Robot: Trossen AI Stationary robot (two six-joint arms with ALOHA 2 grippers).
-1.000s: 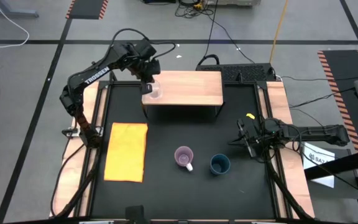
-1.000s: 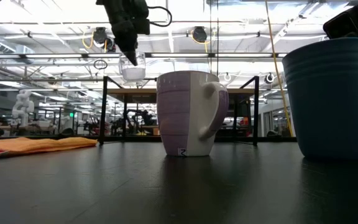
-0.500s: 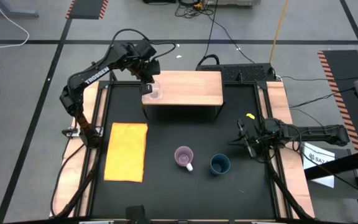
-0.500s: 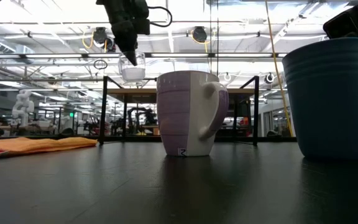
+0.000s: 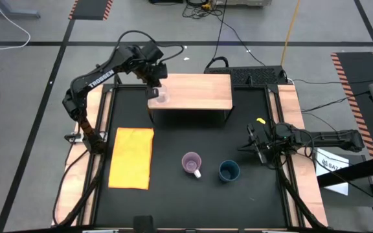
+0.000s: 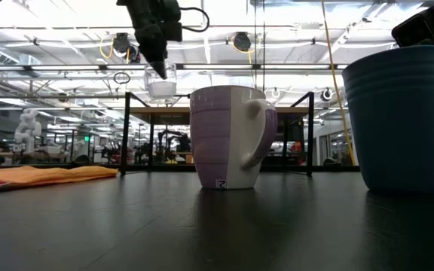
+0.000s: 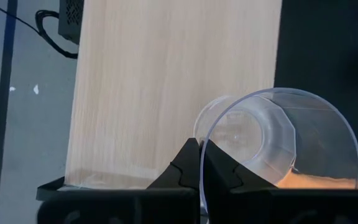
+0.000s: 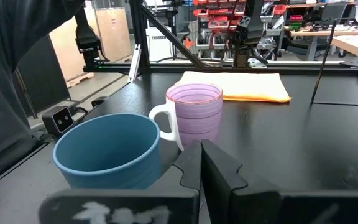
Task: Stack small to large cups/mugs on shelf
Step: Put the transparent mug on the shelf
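From above we see the left gripper (image 5: 155,86) at about eleven o'clock on the table, over the left end of the rectangular light-wood shelf on thin black legs (image 5: 199,92). Its fingers are pinched on the rim of the tiny clear glass cup (image 5: 158,96), one finger inside the wall and one outside, as the left wrist view shows (image 7: 253,140). We see nothing inside the glass but its own faceted base, with the pale wood grain (image 7: 173,81) showing beyond it. In the low view the glass (image 6: 160,83) hangs under the dark gripper (image 6: 157,56), above the shelf top; we cannot tell whether its base touches the board.

The mid-sized light purple mug with a pale handle (image 5: 192,163) stands upright on the black table at about six o'clock, and the dark teal-blue cup (image 5: 229,171) stands just beside it toward five o'clock, apart from it. From the right wrist view, both look empty: the teal cup (image 8: 107,149) shows only its blue inner wall, and the purple mug (image 8: 194,115) shows no contents.

The right gripper (image 5: 256,145) rests low at about four o'clock, near the teal cup, its fingers pressed together on nothing.

A flat yellow-orange mat (image 5: 131,157) lies at about eight o'clock.
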